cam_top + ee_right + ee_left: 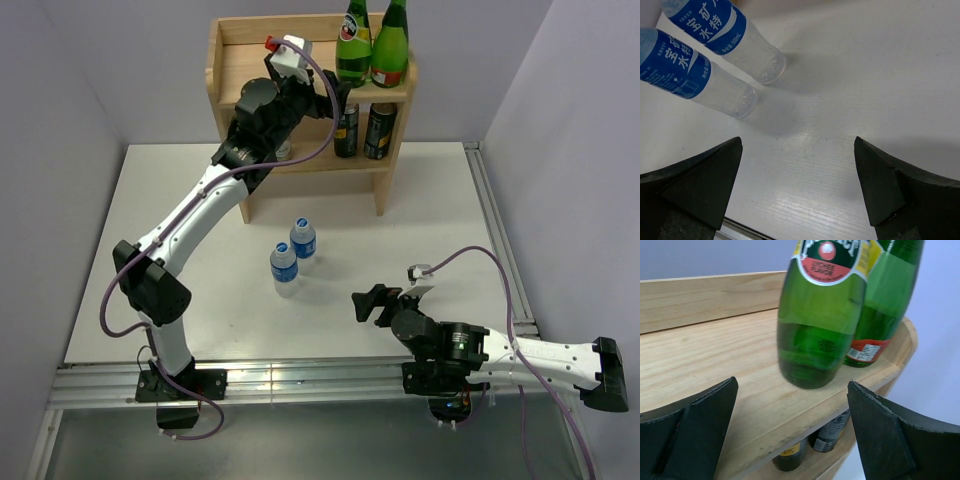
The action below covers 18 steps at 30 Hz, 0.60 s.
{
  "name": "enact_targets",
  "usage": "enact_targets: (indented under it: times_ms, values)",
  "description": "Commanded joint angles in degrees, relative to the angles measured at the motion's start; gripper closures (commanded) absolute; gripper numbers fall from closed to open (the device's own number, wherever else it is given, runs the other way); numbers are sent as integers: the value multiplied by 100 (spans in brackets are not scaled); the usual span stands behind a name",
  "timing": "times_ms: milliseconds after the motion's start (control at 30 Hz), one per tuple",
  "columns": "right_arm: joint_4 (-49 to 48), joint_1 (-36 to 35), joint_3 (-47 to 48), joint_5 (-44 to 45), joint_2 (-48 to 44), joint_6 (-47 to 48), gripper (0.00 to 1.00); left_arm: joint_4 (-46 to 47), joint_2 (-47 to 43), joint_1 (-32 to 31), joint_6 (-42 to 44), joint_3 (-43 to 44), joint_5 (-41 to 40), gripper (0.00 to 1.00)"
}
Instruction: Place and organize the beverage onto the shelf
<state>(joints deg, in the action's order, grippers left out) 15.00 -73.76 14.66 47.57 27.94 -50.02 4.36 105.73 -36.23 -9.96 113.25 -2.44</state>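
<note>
1. Your shelf (pixel 232 62) stands at the far side of the counter (pixel 440 220), close to the back wall.
2. Two green glass bottles (pixel 352 45) (pixel 390 45) stand upright side by side at the right end of its top board, inside the raised rim. In the left wrist view the nearer one partly covers the other.
3. On the lower tier, right under those bottles, two dark cans (pixel 347 130) (pixel 380 130) stand next to each other.
4. Your left arm reaches up to the top board. The left fingers (pixel 695 430) are spread wide and hold nothing. They sit at the board's front edge, with the nearer green bottle just ahead of the gap between them and untouched.
5. Two water bottles (pixel 303 240) (pixel 284 268) with blue labels stand upright on the counter in front of the shelf, just beside each other.
6. Your right arm lies low over the near right part of the counter. The right fingers (pixel 700 185) are also wide apart and empty, with bare counter between them. In the right wrist view the water bottles sit ahead and to the left, clear of both fingers.
</note>
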Motion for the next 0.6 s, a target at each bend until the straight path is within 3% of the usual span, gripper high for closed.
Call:
enact_targets:
  times_ms: [0, 133, 300, 567]
  values:
    - [-182, -51, 108, 174, 27, 10, 0, -1280, 97, 230, -121, -409, -653, 1]
    - [-200, -60, 108, 191, 62, 10, 0, -1131, -193, 239, -94, -856, -863, 1]
    - [-235, -51, 134, 191, 167, 27, 0, -972, -1168, 239, -33, -1656, -1153, 1]
    - [-515, -51, 73, -72, 18, 343, 2, -1946, -2986, 248, -226, -2491, -1320, 1]
